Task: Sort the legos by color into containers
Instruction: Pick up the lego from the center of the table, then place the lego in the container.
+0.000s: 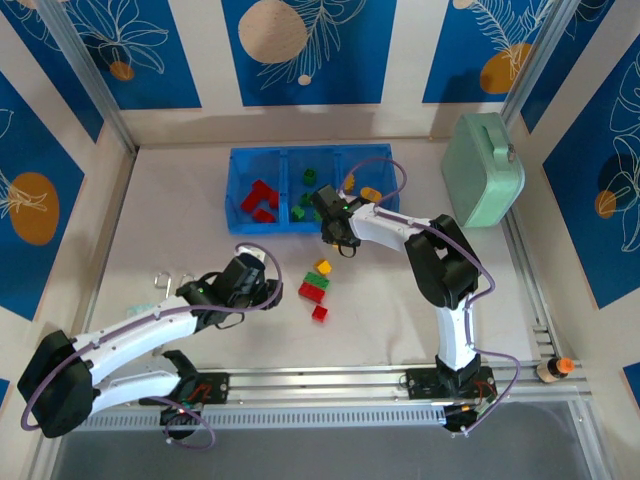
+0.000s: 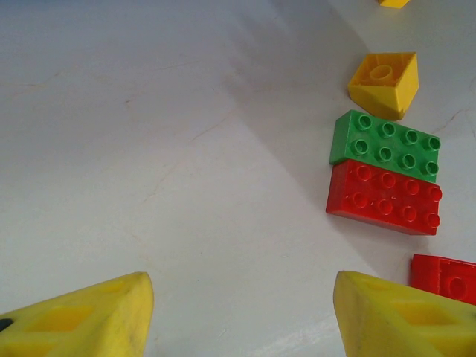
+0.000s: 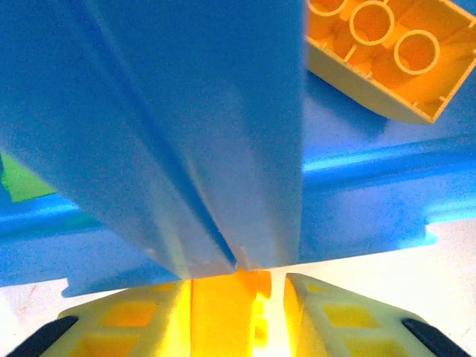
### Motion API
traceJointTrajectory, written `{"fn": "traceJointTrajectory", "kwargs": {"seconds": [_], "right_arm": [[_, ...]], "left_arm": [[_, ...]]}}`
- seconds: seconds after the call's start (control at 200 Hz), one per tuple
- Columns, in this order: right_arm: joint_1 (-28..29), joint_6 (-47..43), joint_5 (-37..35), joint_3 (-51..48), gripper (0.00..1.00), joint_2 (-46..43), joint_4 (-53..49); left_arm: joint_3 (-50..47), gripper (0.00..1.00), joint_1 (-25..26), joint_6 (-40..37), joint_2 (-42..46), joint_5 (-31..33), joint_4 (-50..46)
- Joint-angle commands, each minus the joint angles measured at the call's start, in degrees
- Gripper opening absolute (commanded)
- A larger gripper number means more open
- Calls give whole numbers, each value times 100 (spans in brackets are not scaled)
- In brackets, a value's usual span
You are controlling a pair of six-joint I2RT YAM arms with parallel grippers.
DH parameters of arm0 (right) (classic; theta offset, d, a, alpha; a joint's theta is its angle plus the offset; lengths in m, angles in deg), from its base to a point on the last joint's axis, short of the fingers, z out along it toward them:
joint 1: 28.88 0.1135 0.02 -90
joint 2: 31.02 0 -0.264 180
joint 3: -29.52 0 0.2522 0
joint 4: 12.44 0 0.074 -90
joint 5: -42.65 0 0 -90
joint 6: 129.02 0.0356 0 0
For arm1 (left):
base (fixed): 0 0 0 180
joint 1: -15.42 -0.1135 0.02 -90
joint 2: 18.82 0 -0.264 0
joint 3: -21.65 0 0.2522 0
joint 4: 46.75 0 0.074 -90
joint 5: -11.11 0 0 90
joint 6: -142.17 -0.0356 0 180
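Blue tray, three compartments, contents part-hidden. At its 6 o'clock: one yellow brick, one green brick, two red bricks. Left claw released. Right claw at tray wall, orange piece in its gap; whether clenched, cannot tell.

Bright diffuse light w/ soft shadows on tabletop; right-wrist close-up blurry, tray wall glaring blue.
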Motion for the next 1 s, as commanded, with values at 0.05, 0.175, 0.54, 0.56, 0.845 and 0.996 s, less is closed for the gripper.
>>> {"fn": "traceJointTrajectory", "kwargs": {"seconds": [0.05,0.175,0.54,0.56,0.845,0.996], "right_arm": [[19,169,369,-229,36,181,-378],[78,223,268,-335,28,79,-421],[392,273,-180,-659,22,-834,-716],[396,272,-206,-687,22,-903,-734],[-14,-175,-433,-654,22,-1680,-889],[-400,-611,-438,-339,22,-1723,-849]], "left_arm": [[-25,65,20,34,99,14,42],[-29,65,22,38,112,36,19],[-30,64,25,55,120,40,54],[-28,63,25,56,120,40,55],[-22,63,25,32,154,-30,68],[-27,63,25,40,215,-34,39]]}}
